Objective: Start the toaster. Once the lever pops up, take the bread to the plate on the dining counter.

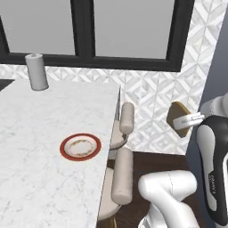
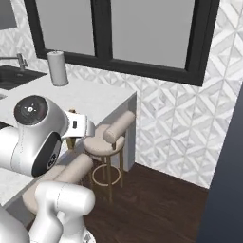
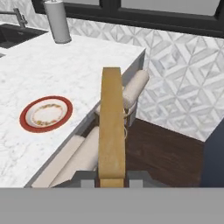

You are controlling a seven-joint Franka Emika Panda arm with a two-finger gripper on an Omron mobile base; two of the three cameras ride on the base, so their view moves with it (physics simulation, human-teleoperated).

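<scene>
Clamping the tan, rounded bread (image 3: 111, 127) edge-on, your claw (image 3: 111, 177) points its long axis up the hand view's centre; the red-rimmed round plate (image 3: 46, 113) lies centre-left on the veined marble counter (image 3: 87, 65).

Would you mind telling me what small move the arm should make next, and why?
Probably carry the tan-brown slice of bread left, over the white marble dining counter toward the red-rimmed round plate. The hand is shut on the bread out beyond the counter's edge, above the beige stools, and the plate lies bare, so no lowering yet.
</scene>
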